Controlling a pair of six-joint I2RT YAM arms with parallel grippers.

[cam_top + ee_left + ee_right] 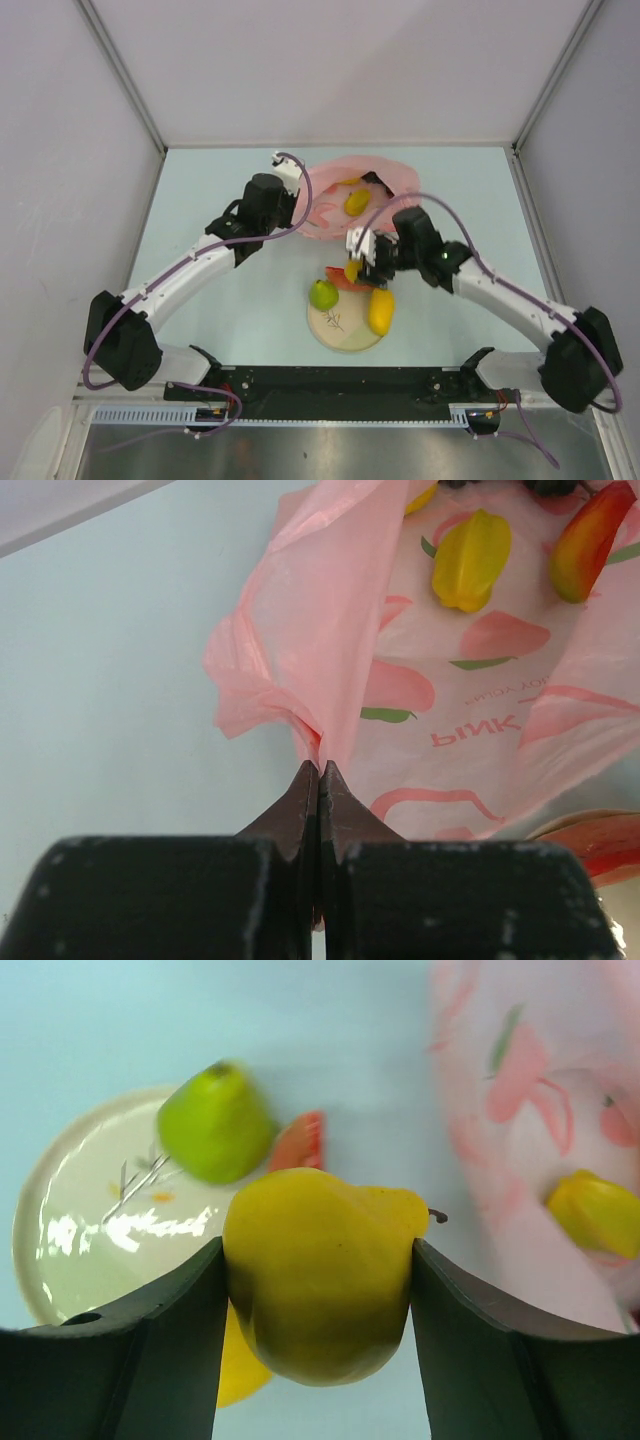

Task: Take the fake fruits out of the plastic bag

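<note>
The pink plastic bag (385, 180) lies at the back middle of the table. My left gripper (320, 768) is shut on a bunched fold of the bag's edge (300, 695). Inside the bag I see a yellow star-shaped fruit (470, 560) and an orange-yellow fruit (590, 540). My right gripper (318, 1260) is shut on a yellow pear-shaped fruit (320, 1230), held above the table between the bag and the plate. In the top view that fruit (352, 271) hangs just above the plate's far edge.
A round cream plate (340, 335) sits near the front middle, with a green pear (323, 294) and a yellow mango (381, 311) on it. A red watermelon slice (343, 281) lies at its far rim. Grey walls enclose the table on three sides.
</note>
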